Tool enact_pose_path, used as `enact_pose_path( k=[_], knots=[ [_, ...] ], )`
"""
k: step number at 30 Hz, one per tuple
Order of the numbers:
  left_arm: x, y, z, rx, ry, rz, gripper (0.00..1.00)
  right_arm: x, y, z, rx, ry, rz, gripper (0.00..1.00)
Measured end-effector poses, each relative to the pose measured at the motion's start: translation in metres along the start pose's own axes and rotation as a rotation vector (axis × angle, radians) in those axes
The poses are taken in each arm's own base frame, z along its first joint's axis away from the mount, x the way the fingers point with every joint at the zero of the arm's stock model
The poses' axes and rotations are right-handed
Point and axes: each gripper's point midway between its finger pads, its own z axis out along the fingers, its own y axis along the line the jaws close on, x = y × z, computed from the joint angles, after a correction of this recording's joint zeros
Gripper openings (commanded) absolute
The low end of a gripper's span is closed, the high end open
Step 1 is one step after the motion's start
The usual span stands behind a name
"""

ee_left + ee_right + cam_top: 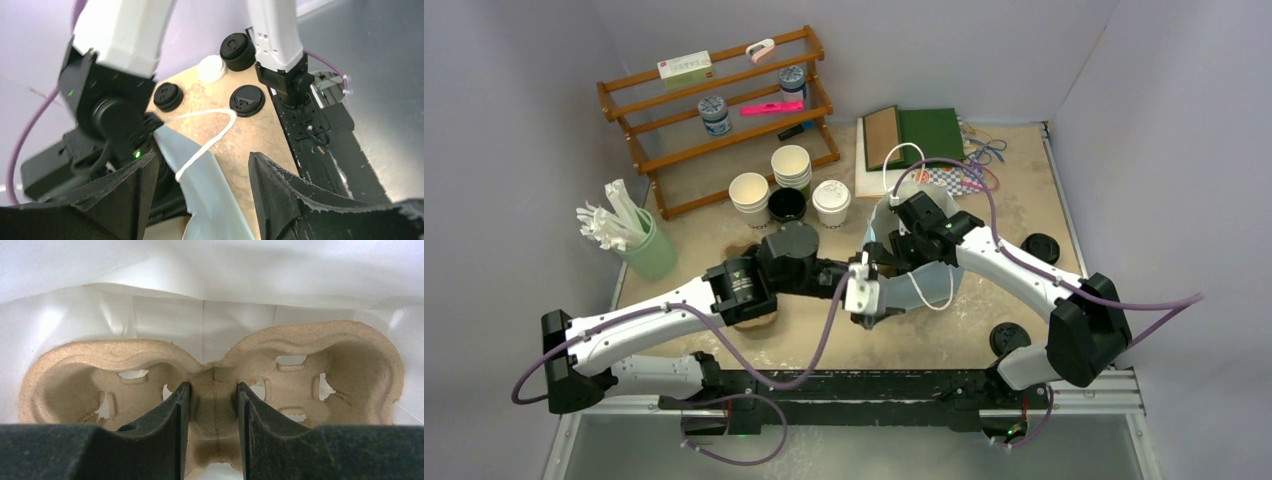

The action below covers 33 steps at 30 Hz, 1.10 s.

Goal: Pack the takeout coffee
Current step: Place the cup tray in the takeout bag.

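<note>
Pincer (212, 390) on right arm (1014, 268) reaches into bag (927, 282) (clamping carrier (300, 347)).

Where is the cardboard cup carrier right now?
The cup carrier is inside the white bag, seen from the right wrist, its centre ridge between the fingers of the right gripper. From above, that bag lies in the middle of the table.

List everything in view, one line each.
white cup: 1, white lid, mid-table back
black cup: 1, black, left of white cup
cream cups: 1 stack plus 1 single, lidless, by rack
carrier: 1, brown, inside bag
bag: 1, pale, table centre
lids: at least 3 black, 1 white, right side
rack: 1, wooden, back left
green cup: 1, holds white sticks, left
books: 2, brown and green, back right
left gripper: open, at bag rim
right gripper: shut on carrier, inside bag
</note>
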Motion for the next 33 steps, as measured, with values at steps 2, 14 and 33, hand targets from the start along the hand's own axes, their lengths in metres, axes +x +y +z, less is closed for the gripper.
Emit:
enact_pose_path(
  k=[2, 14, 33],
  knots=[
    [-0.001, -0.010, 0.008, 0.036, 0.003, 0.085, 0.70, 0.000, 0.000, 0.000, 0.000, 0.000, 0.000, 0.13],
    [0.026, -0.016, 0.060, 0.110, 0.157, 0.316, 0.46, 0.000, 0.001, 0.000, -0.001, 0.000, 0.010, 0.13],
    [0.017, -0.068, 0.109, 0.178, 0.174, 0.242, 0.00, 0.004, 0.002, -0.005, 0.027, 0.034, 0.069, 0.13]
  ],
)
